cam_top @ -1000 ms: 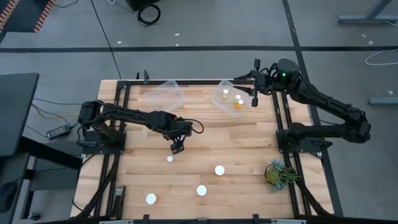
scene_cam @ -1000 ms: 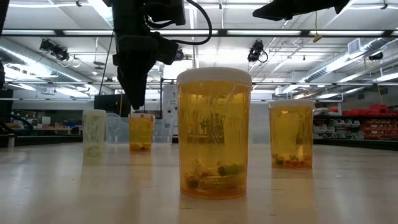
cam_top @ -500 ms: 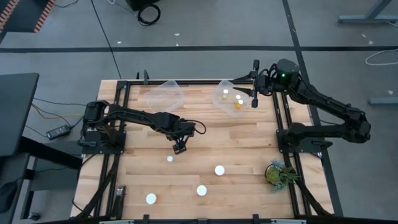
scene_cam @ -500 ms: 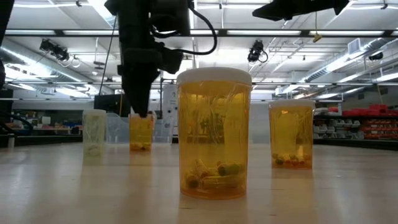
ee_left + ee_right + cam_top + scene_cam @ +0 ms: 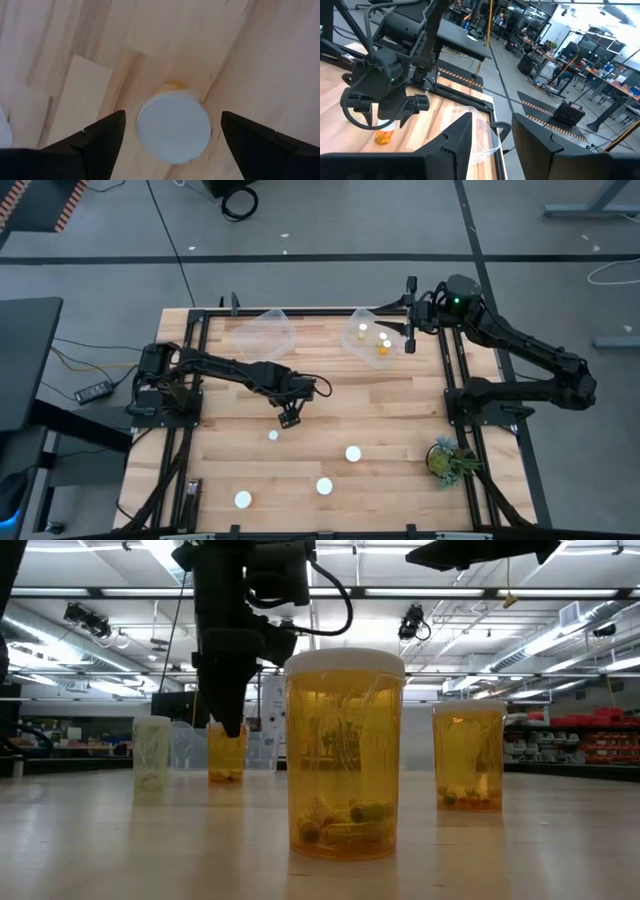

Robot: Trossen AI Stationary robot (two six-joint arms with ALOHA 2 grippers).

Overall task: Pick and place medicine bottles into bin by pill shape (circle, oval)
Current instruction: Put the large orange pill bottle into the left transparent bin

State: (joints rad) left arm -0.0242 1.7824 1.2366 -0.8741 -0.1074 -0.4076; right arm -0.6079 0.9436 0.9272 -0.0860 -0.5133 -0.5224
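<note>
A small amber medicine bottle with a white cap [image 5: 173,126] stands upright on the wooden table [image 5: 400,395], hidden in the high view under my left gripper. My left gripper [image 5: 172,137] points down just over it, open, one finger on either side of the cap and not touching it; the low view shows the gripper [image 5: 228,722] in front of that bottle [image 5: 227,755]. Four more bottles [image 5: 352,452] [image 5: 323,486] [image 5: 243,499] stand nearer the front edge. My right gripper [image 5: 409,320] hangs raised beside the right bin, open with nothing between its fingers [image 5: 455,145].
Two clear bins sit at the far edge: the left bin [image 5: 268,332] shows nothing inside, and the right bin [image 5: 373,338] holds three bottles. A green plant [image 5: 447,458] stands near the right frame. Black frame rails [image 5: 195,380] run along both sides of the table.
My left gripper has come down toward the small bottle, staying open and pointing down; its fingertips now reach the height of the cap in the low view. The bottles have not moved.
</note>
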